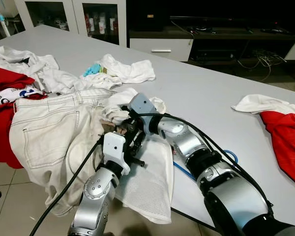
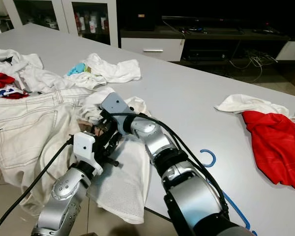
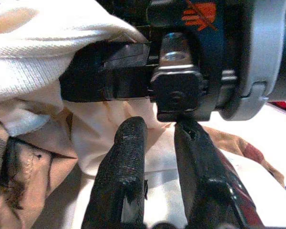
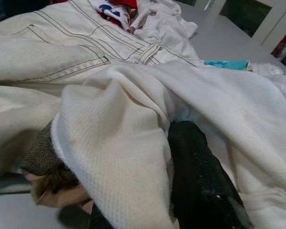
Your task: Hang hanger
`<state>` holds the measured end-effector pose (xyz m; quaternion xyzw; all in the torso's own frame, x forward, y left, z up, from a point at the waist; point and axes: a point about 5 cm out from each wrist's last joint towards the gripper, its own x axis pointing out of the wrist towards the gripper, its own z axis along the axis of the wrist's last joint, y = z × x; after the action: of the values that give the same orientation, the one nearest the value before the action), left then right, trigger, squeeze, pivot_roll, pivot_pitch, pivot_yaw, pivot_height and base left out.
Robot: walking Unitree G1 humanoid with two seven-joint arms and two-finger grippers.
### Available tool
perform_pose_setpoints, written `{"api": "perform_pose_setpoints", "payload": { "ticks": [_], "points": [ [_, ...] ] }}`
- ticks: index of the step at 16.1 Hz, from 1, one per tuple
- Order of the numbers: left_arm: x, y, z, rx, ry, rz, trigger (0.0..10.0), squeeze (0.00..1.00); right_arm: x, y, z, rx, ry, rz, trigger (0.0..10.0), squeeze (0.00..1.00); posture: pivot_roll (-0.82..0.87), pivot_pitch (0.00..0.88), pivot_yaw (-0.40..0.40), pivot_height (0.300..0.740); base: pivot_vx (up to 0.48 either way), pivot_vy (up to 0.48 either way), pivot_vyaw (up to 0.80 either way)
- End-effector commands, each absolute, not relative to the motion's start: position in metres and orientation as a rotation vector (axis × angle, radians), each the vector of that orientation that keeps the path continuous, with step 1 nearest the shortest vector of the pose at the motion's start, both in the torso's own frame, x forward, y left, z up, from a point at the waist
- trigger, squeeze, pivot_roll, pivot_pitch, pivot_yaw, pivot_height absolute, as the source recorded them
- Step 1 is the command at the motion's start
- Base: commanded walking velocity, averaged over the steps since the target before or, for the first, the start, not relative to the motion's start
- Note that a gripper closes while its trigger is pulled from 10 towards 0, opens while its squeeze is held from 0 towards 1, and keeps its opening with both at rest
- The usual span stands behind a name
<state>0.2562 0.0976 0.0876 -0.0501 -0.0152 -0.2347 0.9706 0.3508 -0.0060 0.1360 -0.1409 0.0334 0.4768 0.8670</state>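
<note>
The 2 grippers meet over a heap of clothes at the near edge of the grey tabletop (image 1: 201, 93). The left gripper (image 3: 155, 143) points up at the right gripper (image 1: 119, 124), almost touching its body. The left fingers (image 3: 121, 171) are a little apart, with nothing between them. The right fingers (image 4: 198, 181) are pushed into a white shirt (image 4: 119, 143), and the cloth is folded over them. 1 black finger shows under the fold. The shirt looks pinched there, but you cannot tell for sure if the fingers are closed on it.

The white shirt lies on the near edge, and part of it hangs down over the edge. Next to it, on the robot's left, lie pale jeans (image 1: 49, 128), which also hang off the near edge. A bit of brown cloth (image 4: 55, 186) peeks out under the shirt.

The blue hanger (image 2: 210, 158) lies flat near the near edge, on the robot's right of the heap. The right arm (image 2: 187, 191) covers most of it, so you see its hook and a bit of 1 side.

More white clothes (image 1: 123, 71) lie farther back. A red top (image 1: 287, 137) lies at the right edge, and a red cloth (image 1: 5, 83) lies at the left.
</note>
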Motion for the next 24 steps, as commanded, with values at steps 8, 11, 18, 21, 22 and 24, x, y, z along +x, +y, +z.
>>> {"api": "perform_pose_setpoints", "payload": {
  "ticks": [8,11,18,21,22,24],
  "points": [
    [0.261,0.095,0.093,-0.092,-0.049,-0.489,10.0,0.00,0.337,-0.064,0.148,-0.182,0.052,0.988,10.0,0.74,-0.02,0.000,-0.039,0.740,0.000,0.000,0.00],
    [0.262,0.094,0.093,-0.092,-0.050,-0.495,10.0,0.00,0.328,-0.076,0.150,-0.181,0.063,0.990,10.0,0.00,-0.02,0.000,-0.034,0.740,0.000,0.000,0.00],
    [0.263,0.094,0.093,-0.091,-0.050,-0.500,10.0,0.00,0.294,-0.098,0.151,-0.326,0.142,1.174,10.0,0.00,-0.04,0.000,-0.028,0.740,0.000,0.000,0.00],
    [0.263,0.094,0.093,-0.091,-0.050,-0.499,10.0,0.00,0.277,-0.105,0.149,-0.411,0.194,1.307,10.0,0.00,-0.03,0.000,-0.029,0.740,0.000,0.000,0.00],
    [0.262,0.094,0.093,-0.091,-0.050,-0.499,10.0,0.00,0.272,-0.106,0.151,-0.423,0.200,1.342,10.0,0.00,-0.03,0.000,-0.029,0.740,0.000,0.000,0.00],
    [0.262,0.094,0.093,-0.091,-0.051,-0.499,10.0,0.00,0.270,-0.106,0.154,-0.431,0.188,1.355,10.0,0.00,-0.03,0.000,-0.030,0.740,0.000,0.000,0.00]
  ]
}}
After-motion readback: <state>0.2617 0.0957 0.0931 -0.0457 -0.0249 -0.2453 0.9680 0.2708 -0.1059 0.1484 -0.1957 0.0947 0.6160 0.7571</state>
